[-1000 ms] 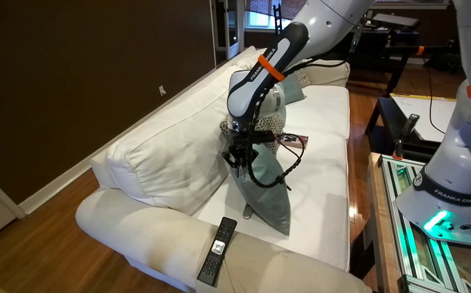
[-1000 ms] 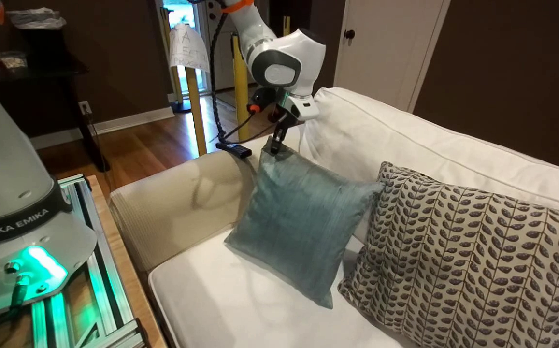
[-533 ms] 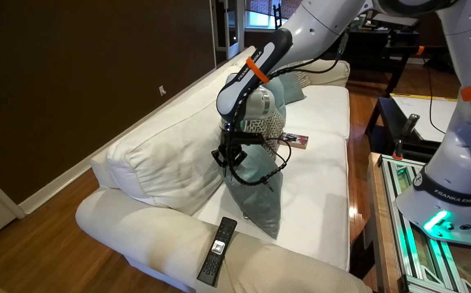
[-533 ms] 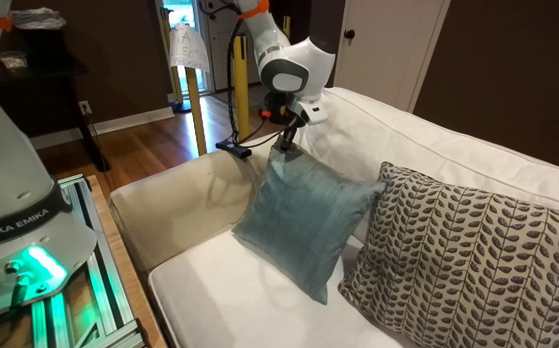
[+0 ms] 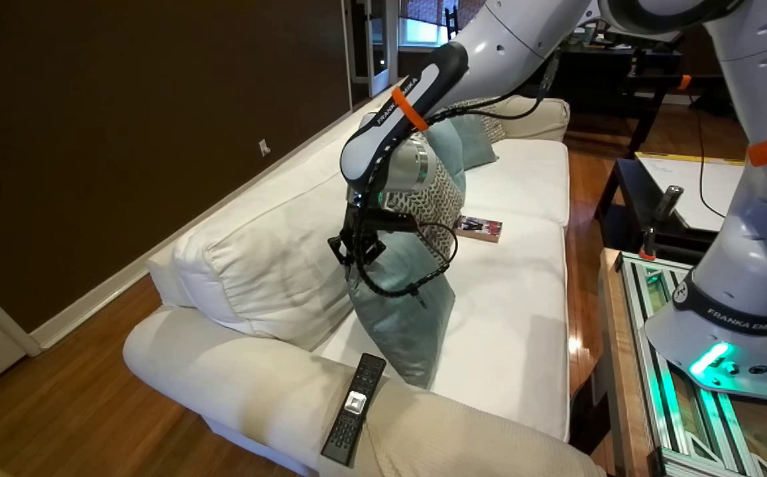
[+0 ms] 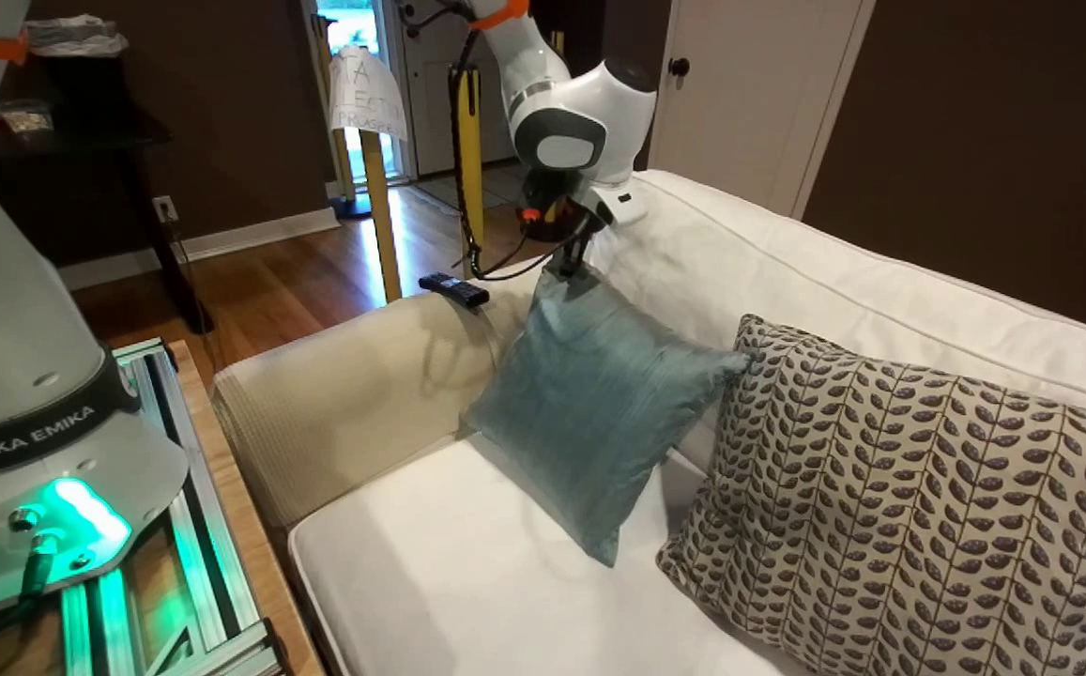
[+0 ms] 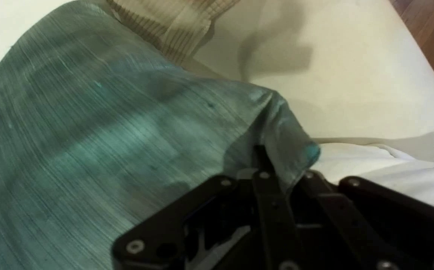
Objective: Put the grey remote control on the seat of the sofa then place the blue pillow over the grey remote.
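Pinching upper corner of teal-blue throw pillow (image 6: 589,404), the gripper (image 7: 286,176) has jaws clamped on fabric | pillow: tilted, at back corner of cream-white sofa (image 5: 509,318) seat, near armrest (image 6: 345,394) | black remote control (image 5: 354,409): on armrest top | room: dark-brown wall (image 5: 144,119), wooden floor (image 5: 124,424)

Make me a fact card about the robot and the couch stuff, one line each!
Pincer: pinching a corner of the blue pillow
Blue pillow: tilted, over the sofa seat
Leaf-patterned pillow: propped against the sofa back
Black remote: lying on the armrest
Grey remote: can't be seen
Book: on the sofa seat
Base light: green
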`<state>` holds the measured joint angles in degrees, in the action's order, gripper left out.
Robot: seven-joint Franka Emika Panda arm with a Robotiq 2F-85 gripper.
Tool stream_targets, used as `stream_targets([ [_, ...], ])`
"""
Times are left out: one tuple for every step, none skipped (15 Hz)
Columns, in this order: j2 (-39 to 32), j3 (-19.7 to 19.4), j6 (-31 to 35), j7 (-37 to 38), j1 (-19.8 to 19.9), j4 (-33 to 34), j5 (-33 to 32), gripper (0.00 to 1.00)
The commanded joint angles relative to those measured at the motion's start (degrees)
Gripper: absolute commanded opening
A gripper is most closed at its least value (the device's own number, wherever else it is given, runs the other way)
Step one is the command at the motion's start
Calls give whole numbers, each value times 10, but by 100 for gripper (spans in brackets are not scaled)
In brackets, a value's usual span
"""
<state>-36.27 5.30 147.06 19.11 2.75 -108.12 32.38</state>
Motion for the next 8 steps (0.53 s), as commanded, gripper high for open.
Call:
stream_targets([
  [-1,-5,4,-4,-10,27,-10,2],
  [-1,-9,1,-1,-14,32,-21,2],
  [-2,-15,-4,3,-19,38,-35,2],
  [-5,-20,-6,8,-23,44,-49,2],
  [-7,-24,-10,9,-27,49,-63,2],
  [-9,-31,-11,13,-34,53,-79,2],
  [-8,-40,-12,22,-43,56,-99,2],
  [-4,-46,-15,25,-51,58,-117,2],
])
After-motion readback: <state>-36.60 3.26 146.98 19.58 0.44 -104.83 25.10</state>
